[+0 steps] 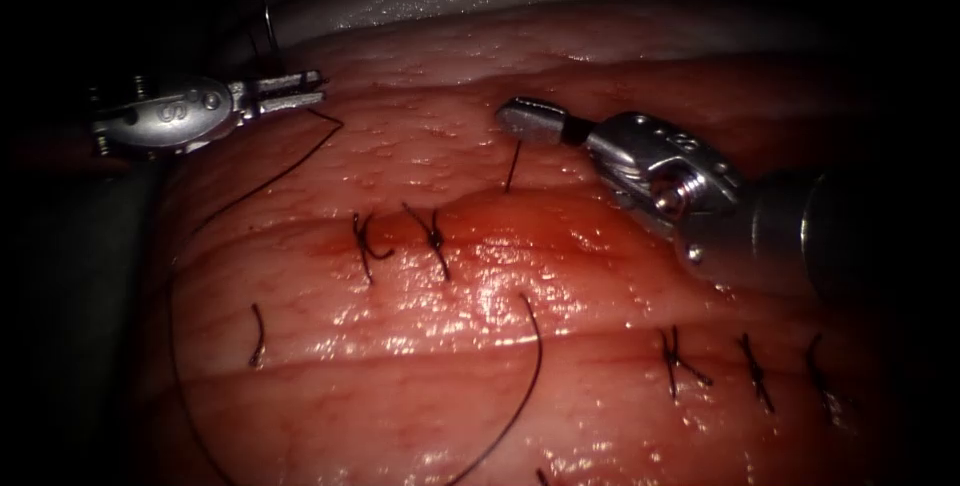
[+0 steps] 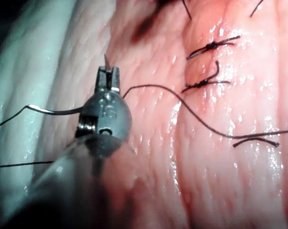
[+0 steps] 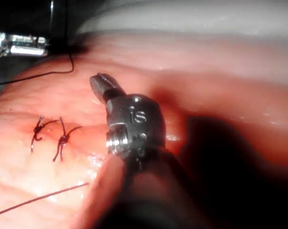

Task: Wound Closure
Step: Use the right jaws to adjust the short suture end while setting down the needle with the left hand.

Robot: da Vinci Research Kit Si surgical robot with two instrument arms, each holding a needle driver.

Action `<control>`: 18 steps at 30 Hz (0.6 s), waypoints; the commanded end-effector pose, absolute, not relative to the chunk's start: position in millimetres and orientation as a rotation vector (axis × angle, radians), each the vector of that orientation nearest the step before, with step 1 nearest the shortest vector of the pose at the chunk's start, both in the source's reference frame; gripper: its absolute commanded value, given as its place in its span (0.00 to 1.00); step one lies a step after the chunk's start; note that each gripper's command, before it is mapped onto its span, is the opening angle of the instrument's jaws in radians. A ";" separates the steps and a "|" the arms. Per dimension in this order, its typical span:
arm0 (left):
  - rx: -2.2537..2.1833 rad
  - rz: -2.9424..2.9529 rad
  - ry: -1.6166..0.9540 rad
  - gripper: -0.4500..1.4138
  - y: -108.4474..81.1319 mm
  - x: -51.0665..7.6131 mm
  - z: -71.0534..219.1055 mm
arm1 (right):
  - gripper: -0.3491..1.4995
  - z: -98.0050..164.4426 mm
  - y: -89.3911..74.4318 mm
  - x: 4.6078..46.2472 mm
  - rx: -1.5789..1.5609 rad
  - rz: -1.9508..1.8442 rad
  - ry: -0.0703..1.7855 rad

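My left tool [image 1: 305,93] is at the upper left, off the tissue's left edge, with its jaws shut on the curved needle [image 1: 268,38] near its point. The needle [image 2: 53,111] arcs behind the tool [image 2: 108,76] and is out of the tissue. Dark thread [image 1: 262,184] runs from these jaws down over the tissue. My right tool [image 1: 525,118] hovers over the middle of the tissue [image 1: 420,396], jaws shut on a short taut thread end [image 1: 512,168]. That end enters the tissue just right of two tied stitches [image 1: 400,238]. The right tool's jaws [image 3: 102,85] look shut.
Several more tied stitches [image 1: 715,361] lie along the cut at the lower right. Red fluid [image 1: 500,246] wets the cut's middle. A slack thread loop [image 1: 538,366] curves over the near tissue, and a short loose thread piece [image 1: 258,336] lies at the lower left.
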State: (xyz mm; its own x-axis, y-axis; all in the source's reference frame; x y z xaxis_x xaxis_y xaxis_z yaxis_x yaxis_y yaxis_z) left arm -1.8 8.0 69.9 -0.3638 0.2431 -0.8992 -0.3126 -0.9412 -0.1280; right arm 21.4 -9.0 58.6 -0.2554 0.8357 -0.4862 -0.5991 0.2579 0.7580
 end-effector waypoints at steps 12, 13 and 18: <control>-1.456 2.403 -0.025 0.00 9.5 -7.0 74.0 | 0.00 59.1 -9.0 22.2 0.282 1.411 1.209; -1.447 2.403 -0.039 0.00 9.5 -7.2 74.4 | 0.00 59.0 -9.0 22.2 0.282 1.411 1.209; -1.415 2.418 -0.081 0.00 9.1 -8.2 76.7 | 0.00 58.8 -8.5 22.1 0.281 1.419 1.220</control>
